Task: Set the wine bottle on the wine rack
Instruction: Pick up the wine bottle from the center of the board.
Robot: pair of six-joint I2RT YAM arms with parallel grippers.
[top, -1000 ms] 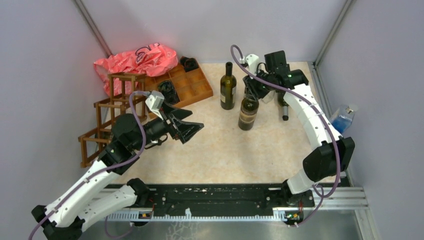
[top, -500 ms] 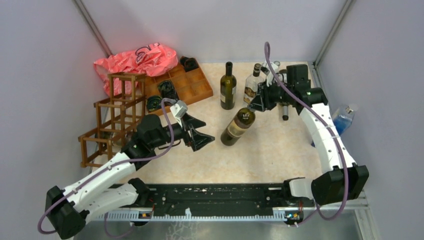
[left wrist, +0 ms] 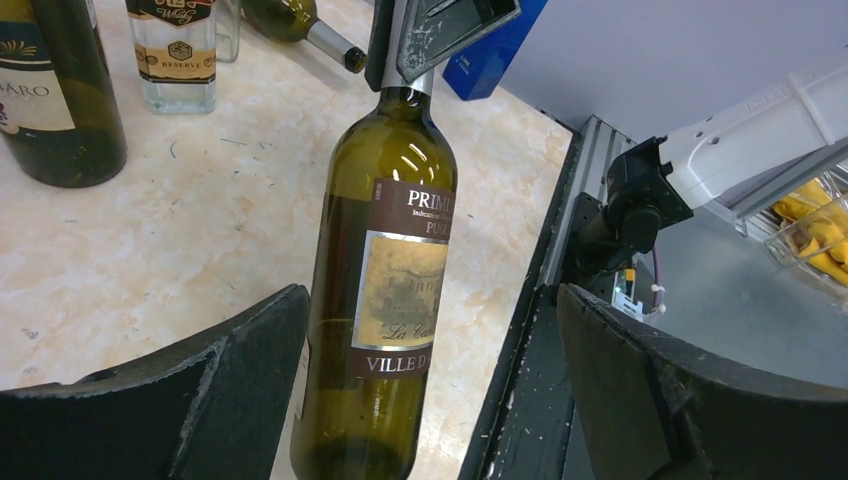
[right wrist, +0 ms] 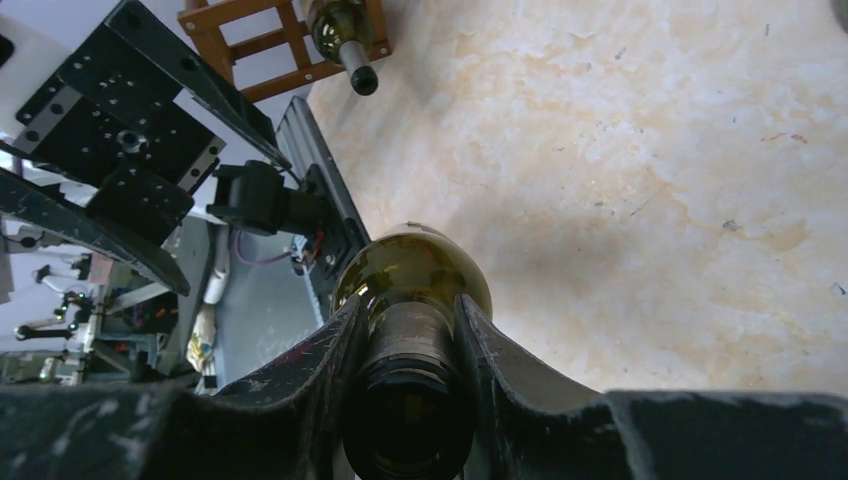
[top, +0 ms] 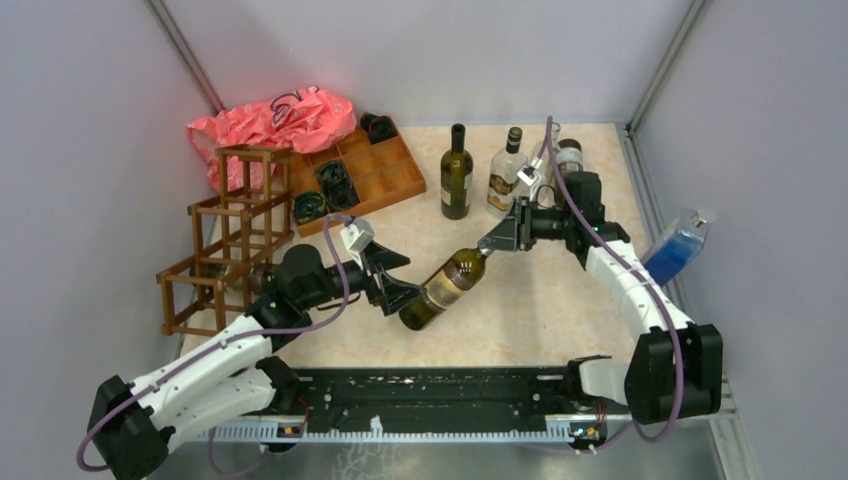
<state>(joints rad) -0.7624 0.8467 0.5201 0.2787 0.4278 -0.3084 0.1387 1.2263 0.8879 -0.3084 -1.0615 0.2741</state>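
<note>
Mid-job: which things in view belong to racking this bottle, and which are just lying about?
In the job: wine bottle; right gripper, jaws shut on its neck; left gripper, jaws open either side of its body; wine rack.

Lying about: upright dark bottle; clear labelled bottle; orange-brown tray; pink bag; blue bottle by the right wall.

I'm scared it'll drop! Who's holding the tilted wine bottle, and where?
The right gripper has its fingers clamped on the wine bottle by its neck. The left gripper is open, holding nothing.
</note>
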